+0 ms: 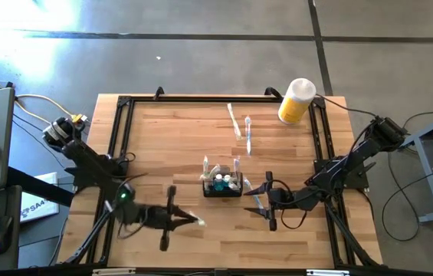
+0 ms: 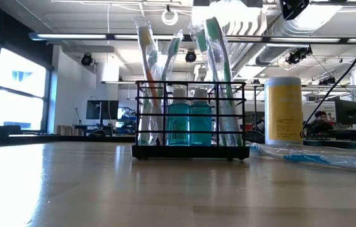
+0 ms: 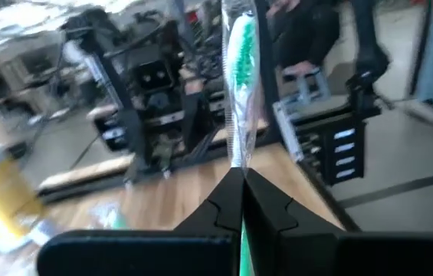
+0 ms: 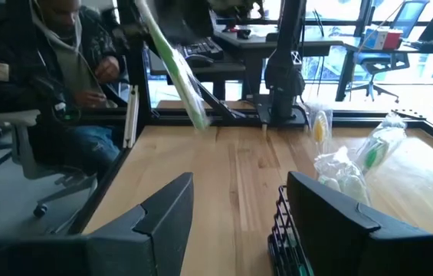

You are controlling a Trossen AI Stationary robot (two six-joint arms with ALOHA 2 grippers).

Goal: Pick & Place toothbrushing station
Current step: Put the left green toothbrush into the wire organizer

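Left wrist view: fingers (image 3: 241,201) pinch toothbrush (image 3: 241,54).

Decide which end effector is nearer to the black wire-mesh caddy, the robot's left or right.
Right. The right end effector sits open just beside the black wire-mesh caddy, on its right. The left end effector, shut on a wrapped toothbrush, is farther off, toward the table's front left.

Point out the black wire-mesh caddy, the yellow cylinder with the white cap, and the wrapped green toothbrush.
Black wire-mesh caddy (image 2: 190,120): low view, front mesh.
Yellow cylinder with white cap (image 1: 293,107): high view, yellow body.
Wrapped green toothbrush (image 3: 241,69): left wrist view, bristle head.
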